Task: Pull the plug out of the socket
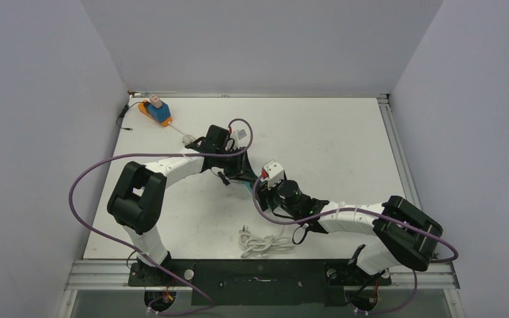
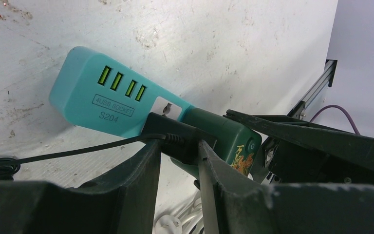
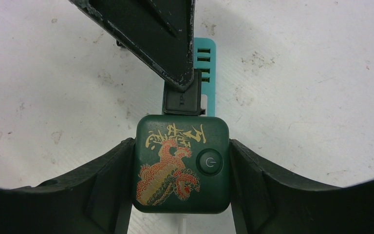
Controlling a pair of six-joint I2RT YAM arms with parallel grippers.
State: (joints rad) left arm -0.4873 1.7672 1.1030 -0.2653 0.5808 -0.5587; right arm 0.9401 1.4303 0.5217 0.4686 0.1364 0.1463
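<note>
Top external shows the blue plug seated on the orange socket, in the far left corner of the surface. Left wrist: the left claw pinches a small black block plugged into a teal power strip. Right wrist: the right claw clamps the teal power strip by its dark green end, fingers tight on both sides.

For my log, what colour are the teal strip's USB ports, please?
Yellow-green USB ports; clearest in the left wrist view.
</note>
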